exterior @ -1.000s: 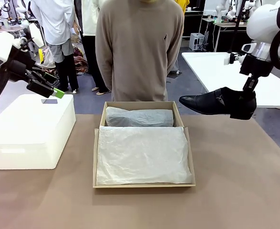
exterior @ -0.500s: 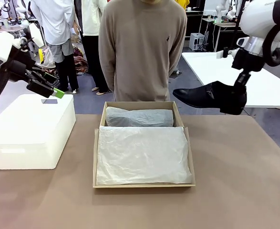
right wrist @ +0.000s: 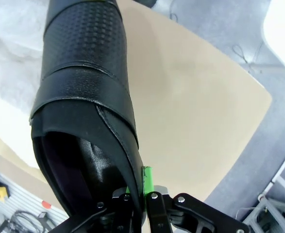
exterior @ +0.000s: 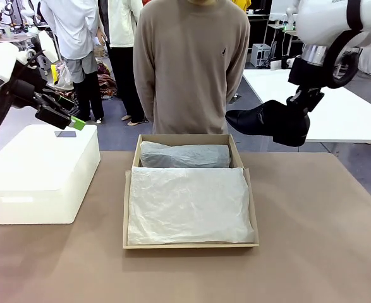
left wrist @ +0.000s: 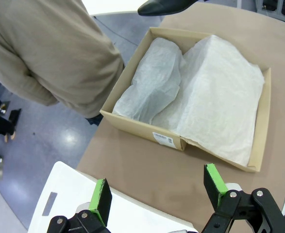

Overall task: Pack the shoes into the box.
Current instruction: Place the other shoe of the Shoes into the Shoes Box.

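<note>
- While our left gripper (exterior: 73,112) hangs with its jaws wide and nothing between them, the white box (exterior: 40,170) sits right beneath it. We judge this arm is parked aside to leave the other one room.
- Ahead of and below its fingers (left wrist: 214,182), in the left wrist view, lies the box (left wrist: 142,130), open on top.
- Tissue (exterior: 188,205) is spread over the box's near part, which we read as lining ready to take a shoe. A paper-wrapped roll (exterior: 184,155) lies along the far wall, and we cannot tell what it holds.
- Just beyond the box stands a person (exterior: 191,63), facing us with arms drawn back, seemingly leaving the packing to us.
- Hanging from our right gripper is the shoe (exterior: 267,120), up in the air. Its toe points toward the box's far right corner, and it is not yet inside.
- Our right gripper (exterior: 304,101) is pinched narrow on the shoe's heel, with the heel wall caught between its pads. We think this grip leaves the toe free to lead the way down into the box.
- Counted: two grippers, one shoe, one box, one white box, one tissue sheet, one roll and one person at our table.
</note>
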You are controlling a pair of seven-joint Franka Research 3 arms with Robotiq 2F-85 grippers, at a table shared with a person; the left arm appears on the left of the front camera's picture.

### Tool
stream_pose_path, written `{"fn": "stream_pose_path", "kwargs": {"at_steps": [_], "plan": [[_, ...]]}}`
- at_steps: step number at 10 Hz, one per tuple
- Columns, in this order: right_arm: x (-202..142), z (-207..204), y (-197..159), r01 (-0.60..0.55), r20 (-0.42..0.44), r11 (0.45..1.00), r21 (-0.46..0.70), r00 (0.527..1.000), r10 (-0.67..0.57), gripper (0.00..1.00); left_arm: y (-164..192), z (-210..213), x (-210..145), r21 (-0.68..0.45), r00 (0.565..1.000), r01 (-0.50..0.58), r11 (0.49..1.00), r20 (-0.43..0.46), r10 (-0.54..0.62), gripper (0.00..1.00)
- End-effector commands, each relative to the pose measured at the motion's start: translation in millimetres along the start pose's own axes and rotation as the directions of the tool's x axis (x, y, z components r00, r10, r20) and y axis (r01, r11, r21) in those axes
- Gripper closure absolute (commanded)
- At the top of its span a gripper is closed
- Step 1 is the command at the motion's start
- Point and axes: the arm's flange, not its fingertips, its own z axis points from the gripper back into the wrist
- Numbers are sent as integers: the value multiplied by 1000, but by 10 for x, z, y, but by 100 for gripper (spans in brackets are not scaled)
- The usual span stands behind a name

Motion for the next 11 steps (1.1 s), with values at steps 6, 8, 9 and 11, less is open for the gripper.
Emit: {"fn": "stream_pose_path", "kwargs": {"at_steps": [6,8,9,11], "plan": [[30,-5,94,22,-9,1000,-21,1000,-22,100,13,-3,-18,-10,1000,10,1000,11,-10,0],[30,-5,94,22,-9,1000,-21,1000,-22,100,13,-3,-18,-10,1000,10,1000,11,-10,0],[46,-50,102,34,-19,999,-26,999,-35,100,13,-3,-18,-10,1000,10,1000,11,-10,0],[110,42,338,129,13,990,-57,992,-129,100,13,-3,-18,-10,1000,10,1000,11,-10,0]]}}
